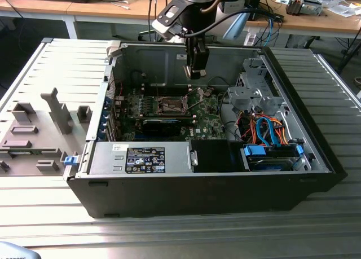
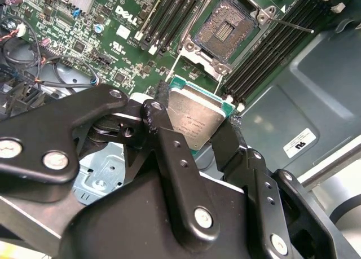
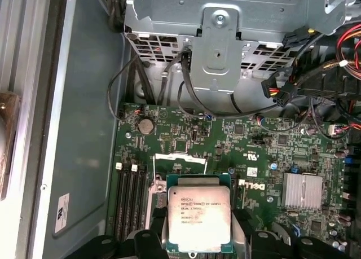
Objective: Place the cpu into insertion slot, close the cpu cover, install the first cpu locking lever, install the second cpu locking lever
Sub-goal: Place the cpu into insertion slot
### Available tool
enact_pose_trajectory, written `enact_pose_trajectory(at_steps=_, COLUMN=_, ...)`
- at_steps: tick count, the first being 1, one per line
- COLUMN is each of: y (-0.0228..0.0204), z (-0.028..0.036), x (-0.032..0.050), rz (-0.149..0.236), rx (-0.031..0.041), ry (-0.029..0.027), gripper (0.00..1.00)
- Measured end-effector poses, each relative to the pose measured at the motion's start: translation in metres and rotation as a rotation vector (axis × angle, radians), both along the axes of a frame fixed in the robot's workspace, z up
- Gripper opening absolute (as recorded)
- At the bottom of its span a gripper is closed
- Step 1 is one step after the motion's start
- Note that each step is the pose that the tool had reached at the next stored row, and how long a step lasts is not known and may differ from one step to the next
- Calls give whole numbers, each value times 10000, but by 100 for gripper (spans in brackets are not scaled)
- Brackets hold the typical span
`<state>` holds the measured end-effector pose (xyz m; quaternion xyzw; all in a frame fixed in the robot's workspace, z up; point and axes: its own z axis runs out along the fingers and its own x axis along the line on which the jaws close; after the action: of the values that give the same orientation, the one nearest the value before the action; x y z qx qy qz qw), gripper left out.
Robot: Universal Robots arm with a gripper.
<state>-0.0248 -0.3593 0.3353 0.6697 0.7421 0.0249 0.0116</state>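
My gripper [image 1: 196, 71] hangs inside the open computer case, above the green motherboard [image 1: 206, 119]. It is shut on the cpu [image 2: 194, 117], a flat square chip with a silver top and green edge, pinched between the black fingers [image 2: 163, 136]. In the first wrist view the cpu [image 3: 199, 216] lies level over the board. The insertion slot [image 2: 225, 29] lies uncovered, its dark pin field showing inside a silver rim, apart from the chip; in the exterior view the slot [image 1: 170, 105] lies below and toward the exterior view's left of the gripper. A thin lever rod [image 2: 292, 26] sticks out from one corner of the slot. I cannot make out the cpu cover.
Black memory slots [image 2: 169, 13] flank the socket. A grey drive cage [image 3: 225, 33] with dangling cables stands at the board's edge, and a finned heat sink [image 3: 302, 190] sits on the board. The power supply [image 1: 141, 158] and case walls hem the board in. A grey fixture tray [image 1: 39, 129] lies outside.
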Motion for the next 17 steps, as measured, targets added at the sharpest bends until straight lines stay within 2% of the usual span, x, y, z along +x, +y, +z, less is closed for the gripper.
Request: enact_pose_trajectory(at_steps=17, y=0, z=-5, x=0, rz=-556, rx=0, ry=0, gripper=54)
